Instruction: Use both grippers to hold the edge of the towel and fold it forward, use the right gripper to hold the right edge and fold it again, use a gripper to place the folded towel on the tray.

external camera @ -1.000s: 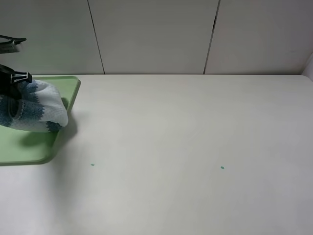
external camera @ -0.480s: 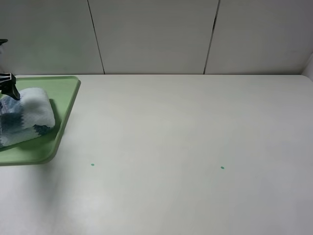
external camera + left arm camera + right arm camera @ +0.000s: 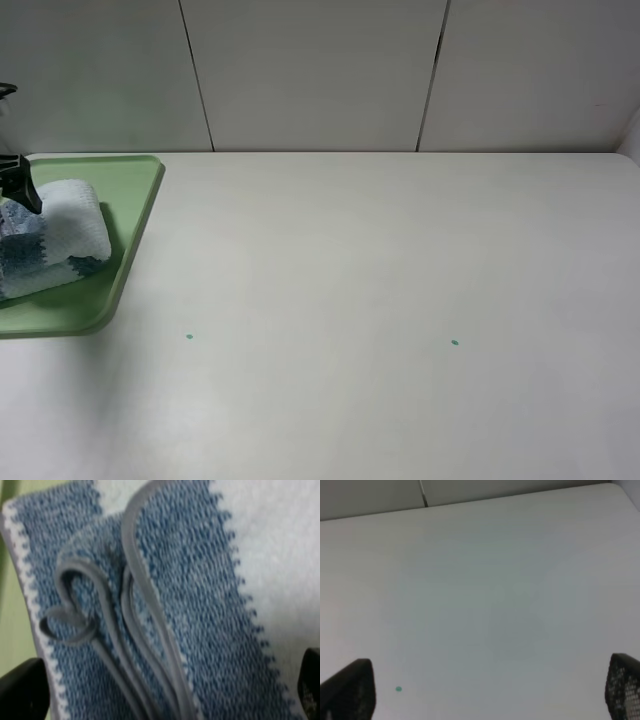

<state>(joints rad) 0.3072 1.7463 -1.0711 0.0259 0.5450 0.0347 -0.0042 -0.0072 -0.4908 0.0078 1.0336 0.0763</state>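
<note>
The folded blue-grey and white striped terry towel (image 3: 50,238) lies on the pale-green plastic tray (image 3: 128,215) at the white table's (image 3: 380,300) left edge; the rest is bare. A second ago it hung pinched; now the left gripper (image 3: 165,700) stands open over its grey hems (image 3: 150,610). The right gripper (image 3: 490,692) is open over the table.

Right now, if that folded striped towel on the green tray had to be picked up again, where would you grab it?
Probably at the bunched end where the grey hems stack up, coming from above. The towel lies folded and thick on the tray, so that layered end would let one pinch catch every layer.
</note>
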